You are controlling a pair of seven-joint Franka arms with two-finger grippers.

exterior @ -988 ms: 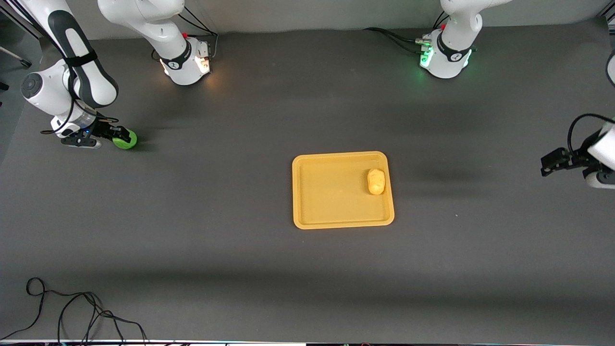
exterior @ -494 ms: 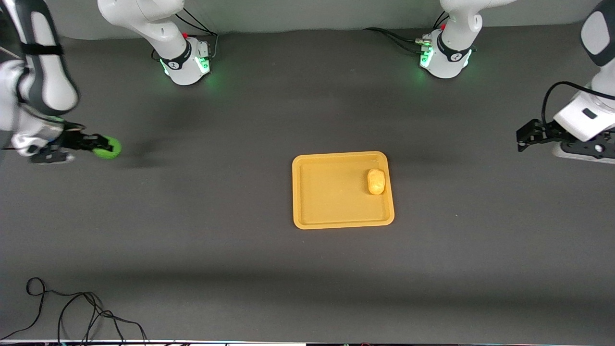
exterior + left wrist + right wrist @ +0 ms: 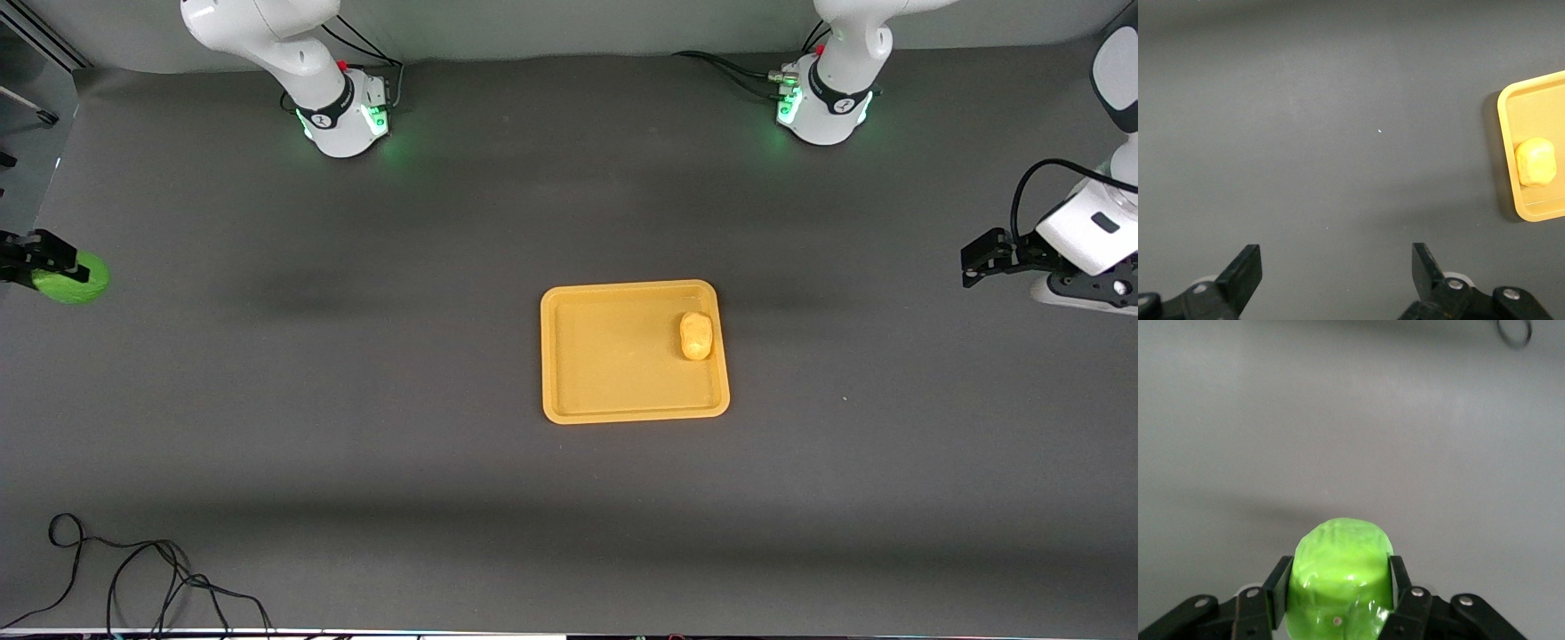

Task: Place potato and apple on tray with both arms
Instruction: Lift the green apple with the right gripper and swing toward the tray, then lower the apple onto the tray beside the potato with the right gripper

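Observation:
The yellow-orange tray (image 3: 613,391) lies in the middle of the table. The potato (image 3: 696,336) rests in the tray at the side toward the left arm's end; the left wrist view shows the potato (image 3: 1535,162) and a part of the tray (image 3: 1509,150). My right gripper (image 3: 67,274) is shut on the green apple (image 3: 75,278) and holds it over the table's edge at the right arm's end; the right wrist view shows the apple (image 3: 1340,573) between the fingers. My left gripper (image 3: 978,262) is open and empty over the table at the left arm's end.
A black cable (image 3: 133,578) lies coiled on the table near the front camera at the right arm's end. The two arm bases (image 3: 342,111) (image 3: 822,107) stand at the table's back edge with green lights.
My right gripper has moved with the apple away from the tray to the table's edge. My left gripper has shifted slightly at its end of the table.

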